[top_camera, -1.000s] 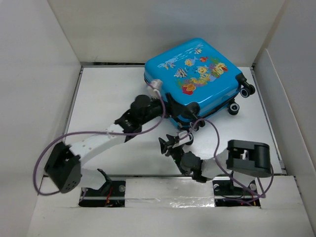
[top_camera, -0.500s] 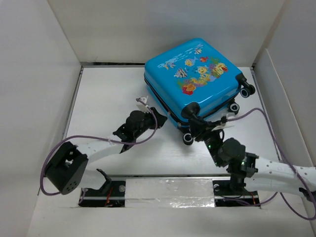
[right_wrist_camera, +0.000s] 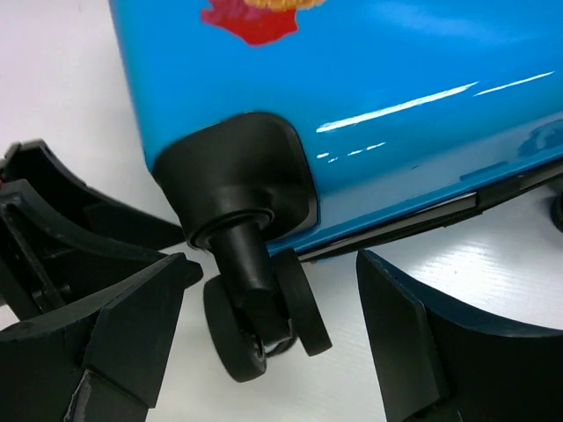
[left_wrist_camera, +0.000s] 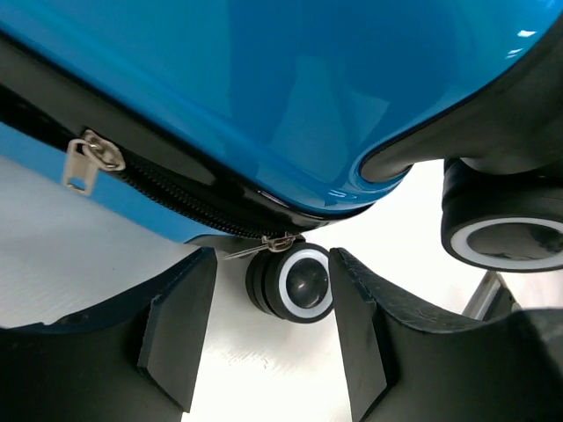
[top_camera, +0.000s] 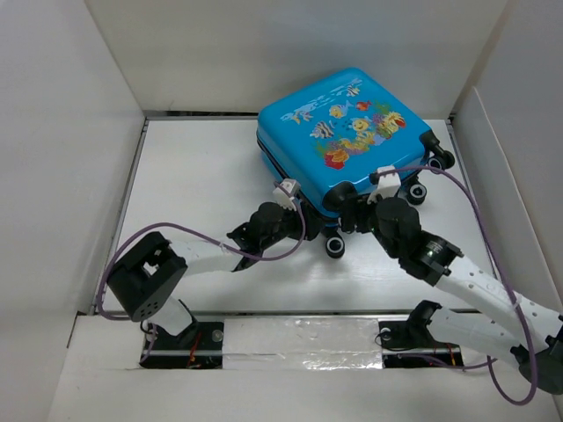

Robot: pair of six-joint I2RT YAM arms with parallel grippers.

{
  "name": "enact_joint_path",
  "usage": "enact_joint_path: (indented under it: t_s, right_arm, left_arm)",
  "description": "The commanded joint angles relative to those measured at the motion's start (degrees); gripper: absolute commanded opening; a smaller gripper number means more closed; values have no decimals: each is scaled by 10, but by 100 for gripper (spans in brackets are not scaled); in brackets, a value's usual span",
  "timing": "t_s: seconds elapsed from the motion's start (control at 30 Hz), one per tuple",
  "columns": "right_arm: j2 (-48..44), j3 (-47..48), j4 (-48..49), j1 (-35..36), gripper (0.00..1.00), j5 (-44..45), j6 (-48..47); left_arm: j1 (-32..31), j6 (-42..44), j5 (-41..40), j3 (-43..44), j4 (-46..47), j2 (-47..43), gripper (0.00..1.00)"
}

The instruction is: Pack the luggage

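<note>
The luggage (top_camera: pixel 352 132) is a bright blue hard-shell suitcase with a fish print. It lies flat and zipped shut at the back right of the table. My left gripper (top_camera: pixel 310 230) is open at its near corner. In the left wrist view the gripper (left_wrist_camera: pixel 268 343) straddles a black wheel (left_wrist_camera: pixel 295 283) just below the luggage (left_wrist_camera: pixel 308 88), without touching it. A zipper pull (left_wrist_camera: pixel 84 163) hangs on the seam. My right gripper (top_camera: pixel 352 218) is open at the same corner. In the right wrist view the gripper (right_wrist_camera: pixel 264 352) has another wheel (right_wrist_camera: pixel 264 316) between its fingers, sticking out from the luggage's upper near corner.
White walls (top_camera: pixel 70 132) box in the table on three sides. Two more wheels (top_camera: pixel 416 192) stick out at the suitcase's right edge. Purple cables (top_camera: pixel 176 230) loop along both arms. A taped ledge (top_camera: pixel 299 338) runs along the front.
My right arm has unfolded from near its base and reached up to the suitcase's near corner. My left gripper left the suitcase's left side, pulled back, then moved right to the same corner.
</note>
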Motion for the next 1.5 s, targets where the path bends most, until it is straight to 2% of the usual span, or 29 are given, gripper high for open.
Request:
enact_joint_path:
  t_s: [0.0, 0.2, 0.33, 0.53, 0.67, 0.77, 0.83, 0.87, 0.9, 0.97, 1.0, 1.07, 1.1, 1.17, 1.3, 1.47]
  right_arm:
    - [22, 30, -11, -40, 84, -145, -47]
    - [62, 31, 3, -83, 84, -225, -62]
    - [73, 9, 47, -96, 77, -275, -64]
    - [101, 16, 38, -102, 76, -286, -68]
    - [112, 12, 42, -108, 74, -304, -67]
    - [120, 7, 48, -113, 67, -314, -65]
    - [121, 2, 49, -113, 57, -316, -65]
    - [120, 1, 51, -113, 53, -316, -62]
    - [117, 0, 52, -113, 42, -315, -61]
    - [114, -10, 57, -113, 32, -314, -59]
    - [110, -14, 58, -113, 23, -313, -58]
    - [106, -21, 61, -119, 13, -310, -55]
    - [103, -25, 62, -125, 5, -310, -54]
    - [94, -33, 63, -132, 0, -303, -49]
    - [71, -49, 68, -138, 0, -301, -45]
    - [49, -53, 62, -143, 0, -301, -53]
  left_arm:
    - [-12, 16, -24, 36, 27, 11, 51]
    - [-24, 20, -52, 54, 21, 36, 51]
    - [-30, 19, -83, 59, 23, 44, 45]
    - [-35, 21, -98, 75, 24, 62, 38]
    - [-35, 20, -100, 78, 28, 64, 30]
    - [-40, 19, -105, 82, 30, 70, 23]
    - [-40, 18, -113, 82, 31, 72, 18]
    - [-40, 18, -117, 81, 32, 72, 11]
    - [-40, 17, -122, 79, 33, 71, 8]
    - [-40, 17, -129, 74, 34, 64, 1]
    - [-40, 18, -137, 74, 30, 61, 0]
    - [-40, 27, -150, 74, 16, 54, 0]
    - [-40, 28, -168, 73, 3, 51, 0]
    - [-40, 41, -182, 63, -4, 39, 0]
    - [-40, 55, -228, 45, -32, 16, 0]
    - [-15, 58, -246, 22, -51, -10, 0]
